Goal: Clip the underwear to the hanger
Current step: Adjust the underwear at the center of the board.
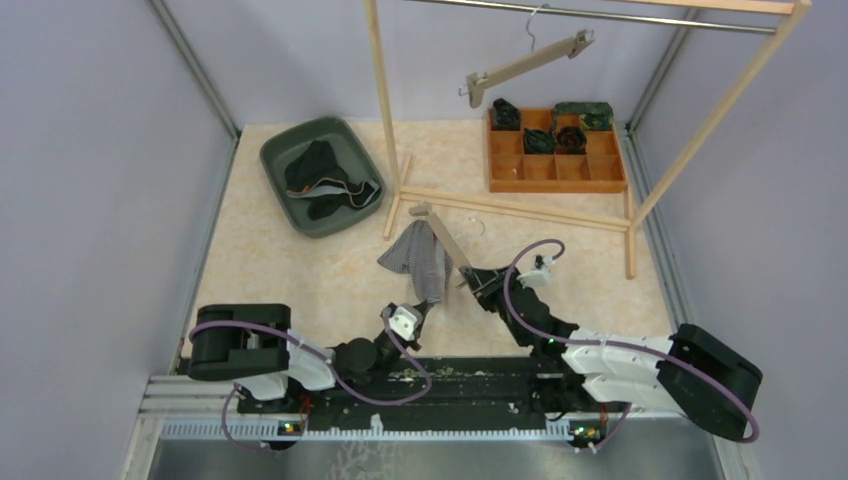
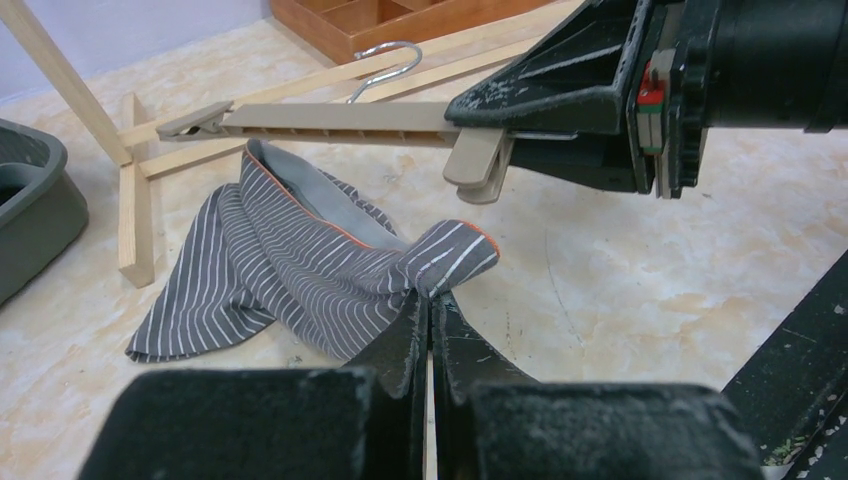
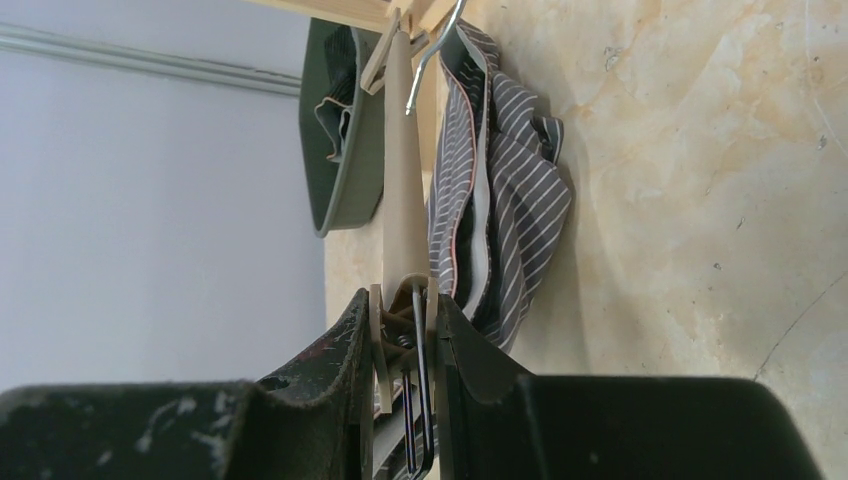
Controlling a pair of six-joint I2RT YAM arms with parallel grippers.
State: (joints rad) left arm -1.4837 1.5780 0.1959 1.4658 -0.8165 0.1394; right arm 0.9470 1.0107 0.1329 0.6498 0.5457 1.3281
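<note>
**A:** Lying where, the underwear [image 1: 418, 258]?

**B:** Middle of the worktop [image 1: 300, 270]. One corner is pinched in the left claw [image 2: 431, 300], shut tight at the cloth's 6 o'clock.

**A:** And the hanger [image 2: 330, 118]?

**B:** Just beside the cloth, running from its 12 to its 4 o'clock. The right claw [image 3: 402, 300] is closed partway around its clip [image 2: 478, 165].

**A:** Which step, then?

**B:** Bringing cloth to clip, I'd judge. Next, the corner must go up between the clip's lips. Whether they're parted, I can't tell.

From my view, the underwear [image 1: 420, 260] lies at the centre of the table [image 1: 300, 270], with the hanger [image 1: 447, 242] just right of it. Behind them runs the rack base [image 1: 510, 207]; the bin [image 1: 275, 150] sits rear-left, the divided tray [image 1: 555, 175] rear-right.
</note>
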